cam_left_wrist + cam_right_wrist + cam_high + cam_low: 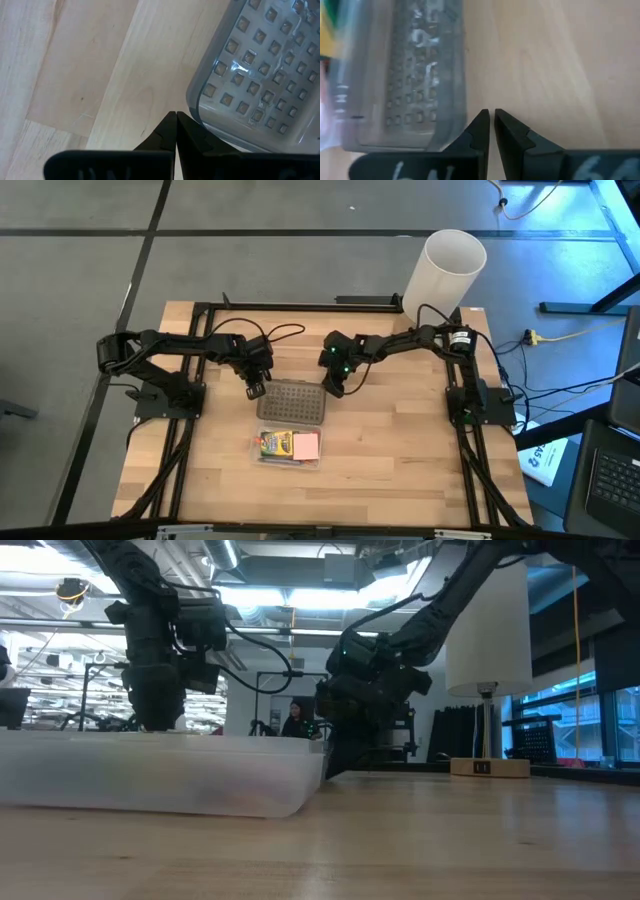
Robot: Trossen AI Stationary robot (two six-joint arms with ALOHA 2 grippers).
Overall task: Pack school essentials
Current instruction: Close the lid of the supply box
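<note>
A green-yellow crayon box [275, 444] and a pink pad [306, 445] lie in a clear flat tray [262, 461] near the table's middle. Just beyond the tray, the grey dotted lid [290, 402] lies flat on the wood. My left gripper [255, 389] is shut and points down at the lid's far left corner [200, 95]. My right gripper [336, 388] is shut and slants down beside the lid's far right corner [447, 137]. The low view shows the tray's wall [160, 775] in front of both arms. My left gripper has its shut fingertips [186, 127] right beside the lid's rounded corner, coming from above; I cannot tell whether they touch it. My right gripper has one finger [479, 127] next to the lid's corner edge, with bare wood under the tips; I cannot tell whether it touches.
A tall white cylinder lamp [445, 270] stands at the table's far right corner, on a wooden base [488, 767]. Black frame rails [175, 460] run along both sides of the table. Bare wood [400, 470] lies to the right of the tray and toward the near edge.
</note>
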